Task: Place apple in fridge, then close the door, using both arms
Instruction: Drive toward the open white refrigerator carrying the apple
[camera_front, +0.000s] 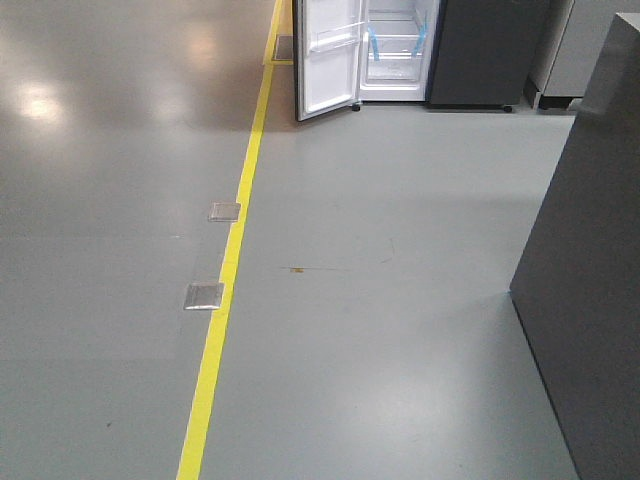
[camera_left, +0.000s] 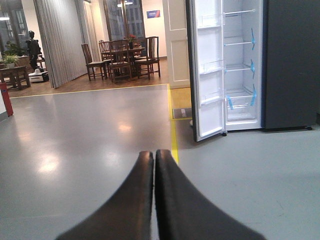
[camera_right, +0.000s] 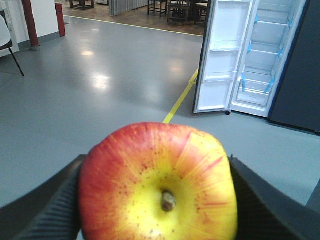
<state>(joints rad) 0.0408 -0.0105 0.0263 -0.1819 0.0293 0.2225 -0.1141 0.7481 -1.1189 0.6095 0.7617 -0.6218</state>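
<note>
The red apple (camera_right: 157, 182) with its yellow stem patch fills the bottom of the right wrist view, and my right gripper (camera_right: 156, 200) is shut on it, one black finger on each side. My left gripper (camera_left: 154, 156) is shut and holds nothing, its fingers pressed together above the floor. The dark grey fridge (camera_front: 400, 50) stands far ahead across the floor, white inside, with glass shelves and blue tape. Its door (camera_front: 326, 55) hangs wide open to the left, showing clear shelf bins. The fridge (camera_left: 240, 65) and door (camera_left: 207, 70) also show in the left wrist view, and again as fridge (camera_right: 267, 60) and door (camera_right: 222, 55).
A yellow floor line (camera_front: 225, 290) runs toward the fridge, with two metal floor plates (camera_front: 204, 296) beside it. A tall grey block (camera_front: 590, 260) stands close on the right. Dining chairs and a table (camera_left: 122, 57) are far behind on the left.
</note>
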